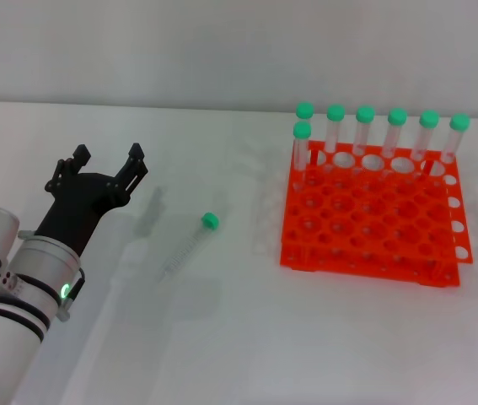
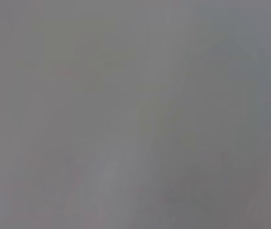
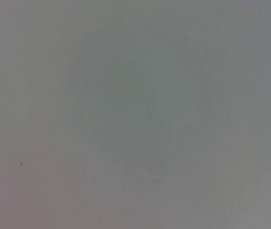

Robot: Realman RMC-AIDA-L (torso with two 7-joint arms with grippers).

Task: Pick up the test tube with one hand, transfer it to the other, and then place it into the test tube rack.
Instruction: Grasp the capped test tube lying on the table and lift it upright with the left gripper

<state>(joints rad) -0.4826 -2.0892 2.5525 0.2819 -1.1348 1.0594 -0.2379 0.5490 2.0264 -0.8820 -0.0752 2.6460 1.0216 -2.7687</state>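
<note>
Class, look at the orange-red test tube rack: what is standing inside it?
Seven green-capped tubes stand upright in the test tube rack, six along its far row and one just in front at the left corner. The other holes look empty. The tubes' lower ends are hidden inside.

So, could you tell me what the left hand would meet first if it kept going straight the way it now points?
As far as the head view shows, nothing: the open left hand points up and away over bare table, passing left of the lying test tube. Depth is unclear.
</note>
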